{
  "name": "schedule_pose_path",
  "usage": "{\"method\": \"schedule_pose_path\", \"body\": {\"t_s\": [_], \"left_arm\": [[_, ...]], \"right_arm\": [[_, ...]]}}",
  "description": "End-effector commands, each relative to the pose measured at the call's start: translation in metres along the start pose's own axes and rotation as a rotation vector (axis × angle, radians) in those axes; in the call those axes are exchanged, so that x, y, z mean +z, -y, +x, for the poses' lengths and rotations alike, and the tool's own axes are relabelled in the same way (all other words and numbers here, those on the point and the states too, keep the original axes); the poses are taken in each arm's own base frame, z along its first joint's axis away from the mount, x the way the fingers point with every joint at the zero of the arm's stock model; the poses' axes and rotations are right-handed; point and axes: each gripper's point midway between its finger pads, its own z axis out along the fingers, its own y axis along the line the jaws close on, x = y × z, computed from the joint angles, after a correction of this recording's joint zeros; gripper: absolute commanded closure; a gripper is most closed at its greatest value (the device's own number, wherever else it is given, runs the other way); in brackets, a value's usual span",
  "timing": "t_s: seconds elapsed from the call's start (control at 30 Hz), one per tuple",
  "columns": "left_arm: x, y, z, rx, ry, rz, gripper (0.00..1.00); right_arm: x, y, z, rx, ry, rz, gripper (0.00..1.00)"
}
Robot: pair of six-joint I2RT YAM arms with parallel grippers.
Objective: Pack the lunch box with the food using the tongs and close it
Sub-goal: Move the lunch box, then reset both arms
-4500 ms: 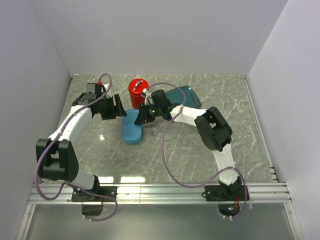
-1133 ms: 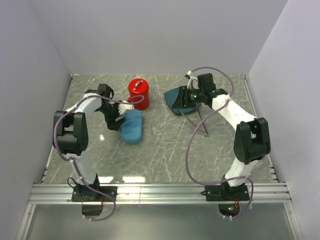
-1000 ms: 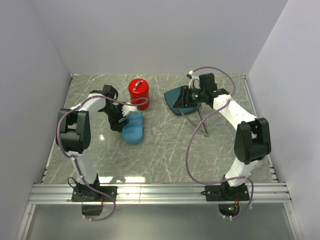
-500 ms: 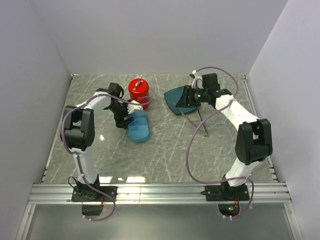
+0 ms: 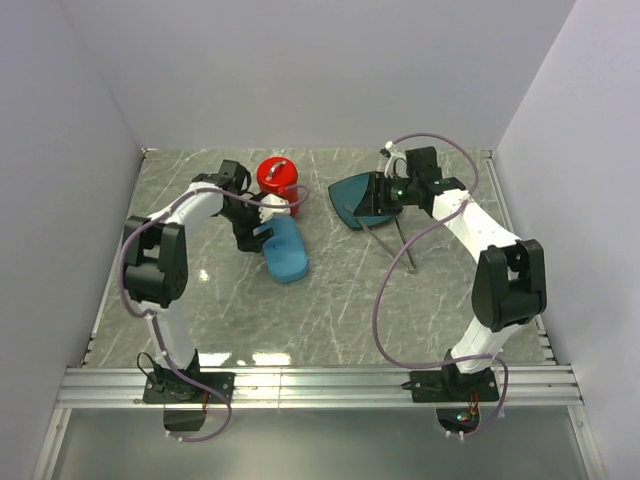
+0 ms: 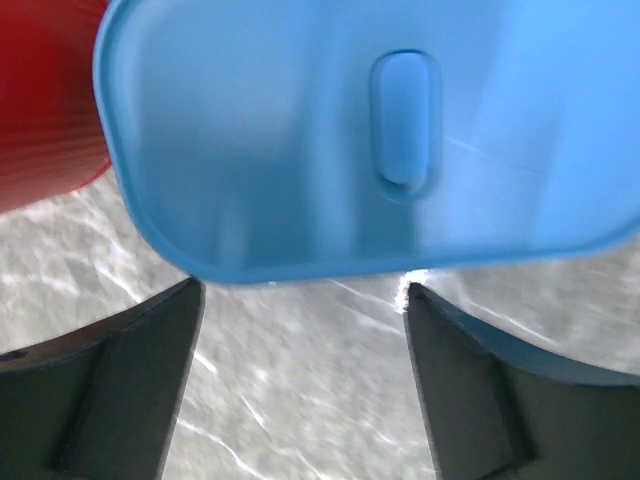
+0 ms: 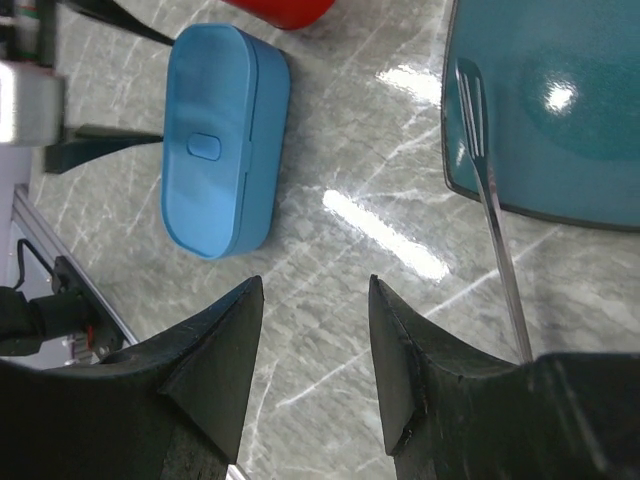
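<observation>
The light-blue lunch box (image 5: pixel 287 250) lies on the table with its lid on, tilted, its oval recess (image 6: pixel 405 130) facing up. My left gripper (image 5: pixel 258 230) sits at its upper-left end, open, with the lid's rim just beyond the fingertips (image 6: pixel 305 300) and nothing between them. My right gripper (image 5: pixel 370 196) hovers open and empty (image 7: pixel 315 290) over the teal plate. The silver tongs (image 5: pixel 403 243) lie on the table with their tip resting on the plate (image 7: pixel 485 180). The lunch box (image 7: pixel 220 140) also shows in the right wrist view. No food is in view.
A red canister (image 5: pixel 277 180) stands just behind the lunch box, close to my left gripper, and shows at the left edge of the left wrist view (image 6: pixel 40 100). The dark teal plate (image 5: pixel 352 205) lies at the back right. White walls enclose the marble table.
My left gripper has swung down and right beside the red canister. The lunch box has slid right and turned, its near end now pointing right. The right arm has moved up and right.
</observation>
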Motion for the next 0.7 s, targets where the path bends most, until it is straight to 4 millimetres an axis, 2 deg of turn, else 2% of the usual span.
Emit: {"method": "schedule_pose_path", "body": {"t_s": [0.0, 0.03, 0.07, 0.1, 0.13, 0.2, 0.33, 0.47, 0.6, 0.67], "left_arm": [[-0.043, 0.010, -0.030, -0.015, 0.113, -0.086, 0.05], [-0.050, 0.013, -0.033, -0.072, 0.135, -0.103, 0.01], [-0.057, 0.014, -0.035, -0.101, 0.155, -0.125, 0.01], [-0.074, 0.012, -0.041, -0.116, 0.193, -0.175, 0.00], [-0.082, 0.013, -0.045, -0.193, 0.221, -0.192, 0.01], [-0.107, 0.004, -0.054, -0.278, 0.270, -0.288, 0.01], [-0.141, 0.000, -0.065, -0.496, 0.369, -0.363, 0.01], [-0.169, -0.005, -0.063, -0.643, 0.460, -0.446, 0.01], [-0.174, -0.009, -0.051, -0.753, 0.460, -0.517, 0.01], [-0.164, -0.007, -0.038, -0.804, 0.427, -0.527, 0.01]], "right_arm": [[-0.031, -0.011, -0.024, -0.093, 0.081, 0.025, 0.46], [-0.037, -0.013, -0.025, -0.106, 0.091, 0.031, 0.46], [-0.039, -0.011, -0.023, -0.109, 0.091, 0.040, 0.46], [-0.041, -0.010, -0.021, -0.121, 0.091, 0.052, 0.46], [-0.047, -0.011, -0.021, -0.131, 0.099, 0.059, 0.45], [-0.051, -0.008, -0.017, -0.144, 0.096, 0.083, 0.43], [-0.062, -0.004, -0.008, -0.166, 0.103, 0.120, 0.36], [-0.071, 0.002, 0.001, -0.186, 0.102, 0.153, 0.32], [-0.073, 0.010, 0.016, -0.211, 0.085, 0.179, 0.27], [-0.071, 0.017, 0.028, -0.205, 0.055, 0.191, 0.25]]}}
